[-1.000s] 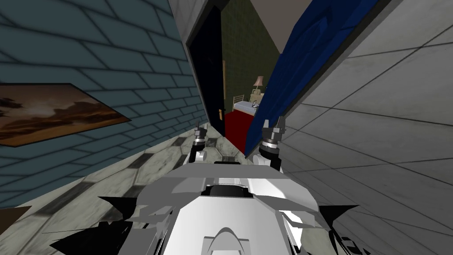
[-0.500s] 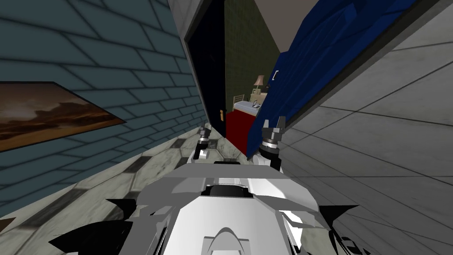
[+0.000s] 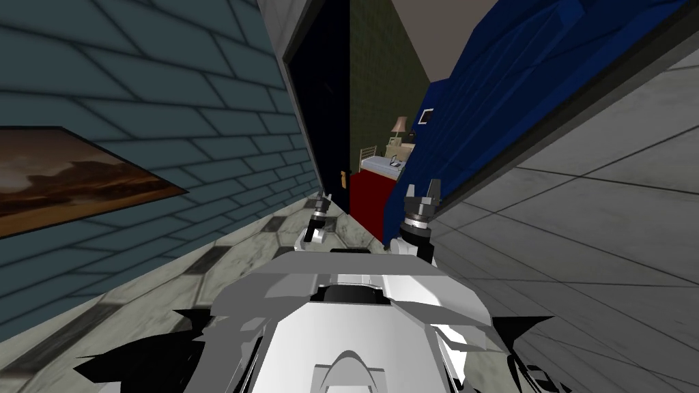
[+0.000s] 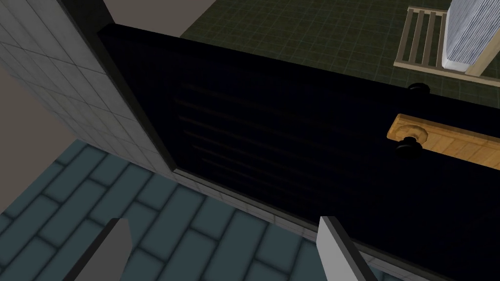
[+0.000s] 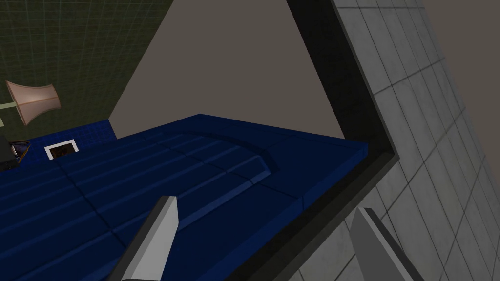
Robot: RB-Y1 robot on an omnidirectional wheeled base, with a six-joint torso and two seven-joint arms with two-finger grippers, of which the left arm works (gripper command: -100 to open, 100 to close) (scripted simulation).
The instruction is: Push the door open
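A blue panelled door (image 3: 491,89) stands swung inward on the right of the doorway, and a very dark door (image 3: 321,102) stands swung inward on the left. My right gripper (image 3: 423,189) is open, close to the blue door (image 5: 146,180) where it meets the dark frame (image 5: 337,97). Whether it touches, I cannot tell. My left gripper (image 3: 322,200) is open and points at the dark door (image 4: 293,156), short of its black knob (image 4: 409,146). In the wrist views both the left gripper (image 4: 223,222) and the right gripper (image 5: 266,205) hold nothing.
A teal brick wall with a brown painting (image 3: 68,177) runs along my left, and a grey tiled wall (image 3: 601,205) along my right. Through the gap are a white bed (image 3: 368,194) and a lamp (image 3: 399,125). The marbled floor (image 3: 232,252) leads to the doorway.
I have moved forward towards the doorway. My left gripper has swung right towards the dark door. More of the room shows past the blue door's edge.
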